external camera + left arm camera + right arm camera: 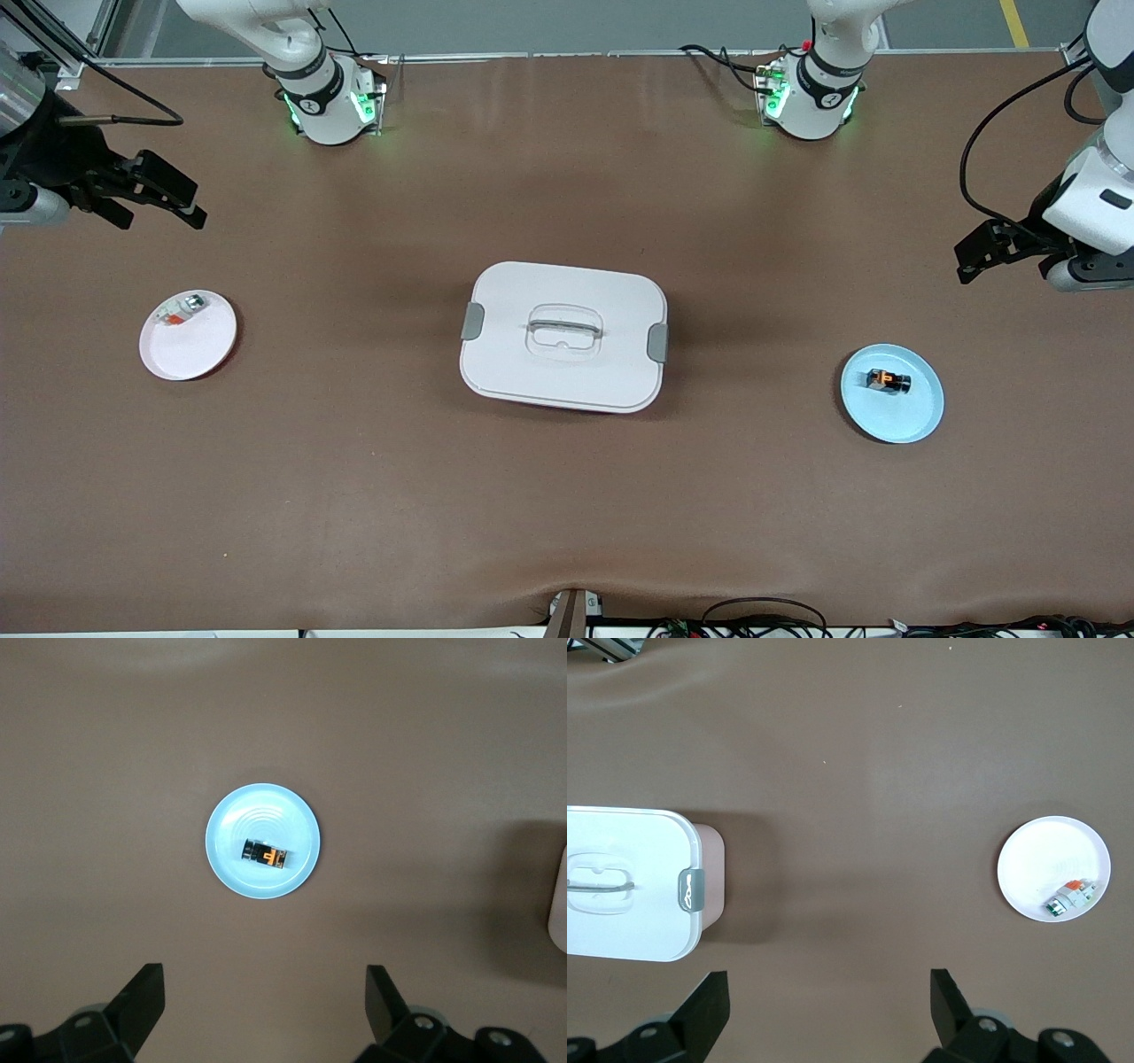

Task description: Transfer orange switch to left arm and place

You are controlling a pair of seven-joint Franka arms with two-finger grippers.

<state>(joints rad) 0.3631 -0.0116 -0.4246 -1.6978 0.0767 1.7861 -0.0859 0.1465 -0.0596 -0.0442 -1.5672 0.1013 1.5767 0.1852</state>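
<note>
Both grippers hang empty with fingers spread wide: left gripper (979,257) at the frame's right edge, right gripper (168,199) upper left; orange switch (889,382) lies on the blue plate (912,421) lower right, box (563,336) in the centre

Box (629,890) cut off at the right wrist view's edge, both arms' upper links out of the front view, clear-white part's (180,312) details too small to tell
</note>
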